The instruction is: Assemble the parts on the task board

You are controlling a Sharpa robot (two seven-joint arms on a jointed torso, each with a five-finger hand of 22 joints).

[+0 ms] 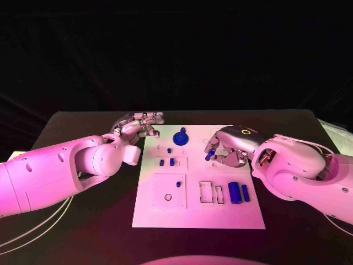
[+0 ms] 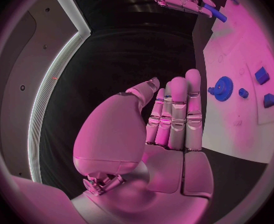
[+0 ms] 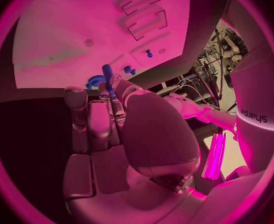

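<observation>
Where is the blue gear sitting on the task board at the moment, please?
In the head view the blue gear stands near the task board's far edge, between the left hand and the right hand.

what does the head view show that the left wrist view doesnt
Head view alone: the two blue cylinders lying at the task board's near right, and the rectangular slots beside them.

Left wrist view alone: the left hand's palm side, its fingers straight, together and holding nothing.

Both: the blue gear at the board's far end, and the right hand pinching a blue peg.
</observation>
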